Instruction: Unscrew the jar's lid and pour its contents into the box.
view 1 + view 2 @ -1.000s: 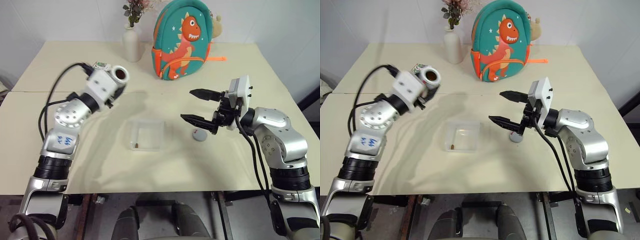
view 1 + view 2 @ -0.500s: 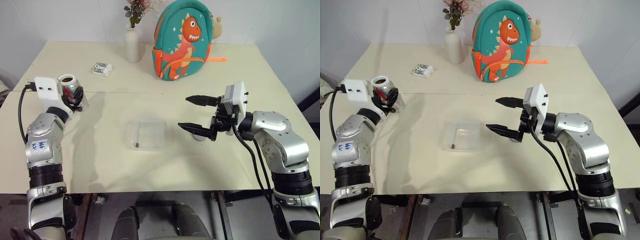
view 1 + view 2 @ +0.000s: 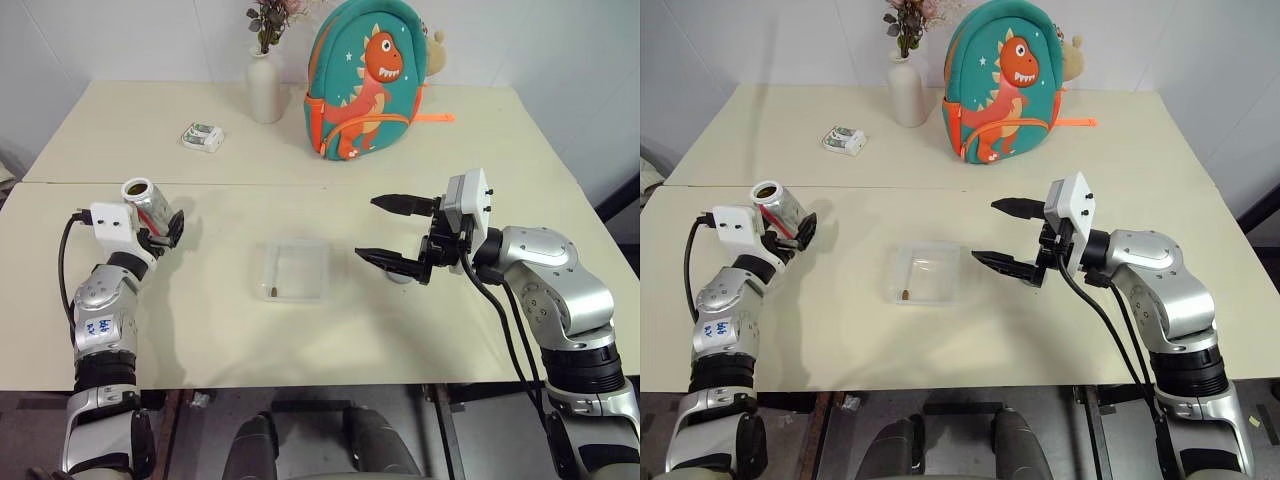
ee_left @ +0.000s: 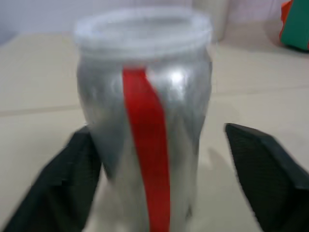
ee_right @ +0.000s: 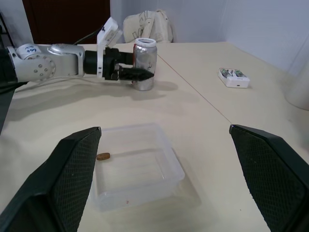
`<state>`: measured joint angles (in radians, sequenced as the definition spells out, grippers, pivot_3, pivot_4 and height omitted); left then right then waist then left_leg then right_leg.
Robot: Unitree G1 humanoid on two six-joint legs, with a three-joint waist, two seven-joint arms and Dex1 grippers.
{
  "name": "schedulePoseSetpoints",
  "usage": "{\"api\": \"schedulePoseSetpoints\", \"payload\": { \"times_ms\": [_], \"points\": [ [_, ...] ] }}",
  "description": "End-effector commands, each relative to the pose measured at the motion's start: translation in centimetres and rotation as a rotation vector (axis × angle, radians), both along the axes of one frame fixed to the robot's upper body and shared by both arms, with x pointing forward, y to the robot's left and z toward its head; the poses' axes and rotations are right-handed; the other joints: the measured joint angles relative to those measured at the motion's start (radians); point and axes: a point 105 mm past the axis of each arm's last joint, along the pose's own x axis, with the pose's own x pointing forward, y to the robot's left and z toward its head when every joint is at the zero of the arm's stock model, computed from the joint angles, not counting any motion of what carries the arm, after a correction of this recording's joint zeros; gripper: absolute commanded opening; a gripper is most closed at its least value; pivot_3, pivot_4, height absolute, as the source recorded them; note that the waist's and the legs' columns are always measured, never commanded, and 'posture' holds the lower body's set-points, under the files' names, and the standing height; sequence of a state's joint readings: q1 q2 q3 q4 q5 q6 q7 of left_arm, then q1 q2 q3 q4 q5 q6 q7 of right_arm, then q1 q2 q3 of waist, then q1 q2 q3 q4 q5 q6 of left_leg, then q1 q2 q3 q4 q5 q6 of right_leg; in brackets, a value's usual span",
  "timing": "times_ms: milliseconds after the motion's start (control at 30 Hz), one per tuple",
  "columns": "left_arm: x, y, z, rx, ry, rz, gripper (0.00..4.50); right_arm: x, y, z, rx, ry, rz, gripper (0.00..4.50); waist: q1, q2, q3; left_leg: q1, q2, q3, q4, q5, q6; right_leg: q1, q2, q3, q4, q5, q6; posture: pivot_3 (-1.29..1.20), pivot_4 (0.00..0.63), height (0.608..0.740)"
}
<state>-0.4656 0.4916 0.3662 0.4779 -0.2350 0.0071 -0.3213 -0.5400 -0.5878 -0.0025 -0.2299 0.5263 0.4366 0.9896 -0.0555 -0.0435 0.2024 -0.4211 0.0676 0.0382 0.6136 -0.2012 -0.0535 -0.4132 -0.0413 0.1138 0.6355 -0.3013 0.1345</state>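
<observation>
Lowered from mid-air, the silvery, red-striped jar [image 3: 146, 204] stands upright, lidless on the table [image 3: 330, 340], left gripper [image 3: 165, 228] loosened around it.

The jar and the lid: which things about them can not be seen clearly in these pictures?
- The jar, left wrist view: its base is cut off by the picture's edge, so whether it stands on the table is unclear there.
- The jar's inside: too small in the eye views to tell whether it is empty.
- The lid: mostly hidden behind the right gripper and its lower finger.
</observation>
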Motion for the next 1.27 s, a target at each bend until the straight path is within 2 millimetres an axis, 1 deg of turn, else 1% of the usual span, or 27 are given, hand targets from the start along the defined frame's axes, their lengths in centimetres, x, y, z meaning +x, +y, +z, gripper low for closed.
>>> {"api": "schedulePoseSetpoints", "payload": {
  "times_ms": [33,200,333,433,500,533,567,633,667,700,767,833,933,967,1000,1033,1167,1267],
  "points": [
    [-0.6,0.3,0.7,0.015,-0.015,-0.007,4.49,-0.5,0.3,0.7,-0.001,-0.048,0.021,4.50,0.000,0.000,0.000,0.000,0.000,0.000,0.000,0.000,0.000,0.000,0.000,0.000,0.000,0.000,0.000,0.00,0.150,0.740],
    [-1.9,0.3,1.1,0.058,-0.011,-0.026,4.49,-0.8,0.3,0.5,-0.002,-0.045,0.029,4.50,0.000,0.000,0.000,0.000,0.000,0.000,0.000,0.000,0.000,0.000,0.000,0.000,0.000,0.000,0.000,0.00,0.150,0.740],
    [-4.1,0.7,2.3,0.117,-0.008,-0.041,4.49,-1.0,-0.2,0.2,-0.015,-0.038,0.019,4.50,-0.004,0.000,0.000,0.000,0.000,0.000,-0.001,0.000,-0.001,0.000,-0.001,0.000,-0.001,0.000,-0.001,0.00,0.150,0.740],
    [-7.2,0.1,4.3,0.307,-0.007,-0.199,4.49,-1.4,-1.0,0.1,-0.031,-0.035,0.010,4.50,-0.008,-0.001,0.000,0.000,0.000,0.000,-0.002,-0.001,-0.001,-0.001,-0.001,0.000,-0.002,-0.001,-0.002,0.00,0.150,0.740],
    [-8.5,-0.7,5.4,0.406,-0.020,-0.282,4.49,-1.7,-1.4,0.2,-0.036,-0.037,0.011,4.50,-0.007,0.000,0.000,0.000,0.001,0.001,-0.005,-0.001,-0.002,0.000,-0.002,0.000,-0.005,-0.004,-0.008,0.00,0.150,0.740],
    [-9.3,-1.9,6.1,0.454,-0.030,-0.376,4.49,-1.9,-1.6,0.3,-0.045,-0.045,0.015,4.50,-0.006,0.000,0.000,0.000,0.001,0.002,-0.006,-0.001,-0.002,0.000,-0.002,-0.001,-0.007,-0.008,-0.017,0.00,0.150,0.740],
    [-10.2,-3.3,6.6,0.498,-0.040,-0.490,4.49,-2.0,-1.9,0.4,-0.057,-0.056,0.016,4.50,-0.005,0.000,0.000,0.000,0.001,0.002,-0.006,-0.001,-0.002,0.000,-0.003,-0.001,-0.008,-0.010,-0.020,0.00,0.150,0.740],
    [-11.5,-5.9,6.8,0.558,-0.032,-0.686,4.49,-2.2,-2.4,0.4,-0.088,-0.074,0.019,4.50,0.000,0.000,0.000,0.000,0.001,0.002,-0.007,-0.002,-0.003,0.000,-0.004,-0.001,-0.010,-0.010,-0.022,0.00,0.150,0.740],
    [-11.8,-6.6,6.6,0.573,-0.024,-0.745,4.49,-2.2,-2.6,0.4,-0.097,-0.077,0.019,4.50,0.001,0.000,0.000,0.000,0.001,0.004,-0.008,-0.003,-0.005,0.001,-0.006,-0.001,-0.011,-0.010,-0.022,0.00,0.150,0.740],
    [-11.9,-7.1,6.4,0.601,-0.022,-0.795,4.49,-2.2,-2.7,0.4,-0.100,-0.078,0.018,4.50,0.000,0.000,0.000,0.000,0.000,0.006,-0.009,-0.004,-0.006,0.001,-0.007,-0.001,-0.013,-0.010,-0.023,0.00,0.150,0.740],
    [-11.3,-7.8,6.4,0.628,-0.034,-0.838,4.49,-2.3,-3.2,0.2,-0.119,-0.088,0.013,4.50,-0.002,0.000,-0.001,0.000,0.000,0.009,-0.010,-0.004,-0.005,0.002,-0.008,-0.001,-0.015,-0.010,-0.023,0.00,0.150,0.740],
    [-10.4,-8.4,6.7,0.632,-0.056,-0.853,4.49,-2.6,-3.5,0.5,-0.112,-0.103,0.012,4.50,-0.001,0.000,-0.001,0.000,0.000,0.010,-0.011,-0.002,-0.001,0.002,-0.008,0.000,-0.015,-0.010,-0.023,0.00,0.150,0.740],
    [-9.3,-9.0,6.9,0.617,-0.071,-0.873,4.49,-3.1,-4.1,1.1,-0.089,-0.088,0.001,4.50,-0.003,0.000,-0.001,0.000,0.001,0.009,-0.010,-0.001,0.000,0.001,-0.006,0.000,-0.015,-0.010,-0.022,0.00,0.150,0.740],
    [-9.2,-9.1,7.0,0.605,-0.069,-0.882,4.49,-3.3,-4.4,0.9,-0.103,-0.081,-0.009,4.50,-0.004,0.000,-0.001,0.000,0.001,0.009,-0.010,-0.002,0.001,0.001,-0.005,0.001,-0.014,-0.009,-0.021,0.00,0.150,0.740],
    [-9.0,-9.1,7.0,0.596,-0.065,-0.884,4.49,-3.4,-4.6,0.7,-0.113,-0.069,-0.017,4.50,-0.004,0.000,-0.001,0.000,0.001,0.009,-0.010,-0.002,0.001,0.001,-0.005,0.001,-0.014,-0.006,-0.015,0.00,0.150,0.740],
    [-8.9,-9.2,7.0,0.590,-0.062,-0.887,4.49,-3.5,-4.9,0.5,-0.122,-0.059,-0.026,4.50,-0.006,0.000,-0.001,0.000,0.002,0.009,-0.010,-0.002,0.001,0.001,-0.004,0.001,-0.013,-0.002,-0.006,0.00,0.150,0.740],
    [-9.0,-9.0,6.5,0.578,-0.020,-0.894,4.49,-3.6,-5.5,0.3,-0.106,-0.038,-0.075,4.50,-0.007,0.000,-0.001,0.000,0.004,0.009,-0.010,-0.002,0.001,-0.001,-0.001,0.000,-0.012,-0.002,-0.005,0.00,0.150,0.740],
    [-9.2,-9.0,6.6,0.565,-0.017,-0.889,4.49,-3.4,-5.7,-0.1,-0.114,-0.045,-0.117,4.50,-0.007,0.000,-0.001,0.000,0.004,0.009,-0.008,-0.002,0.001,0.000,-0.001,0.001,-0.011,-0.004,-0.009,0.00,0.150,0.740]
  ]
}}
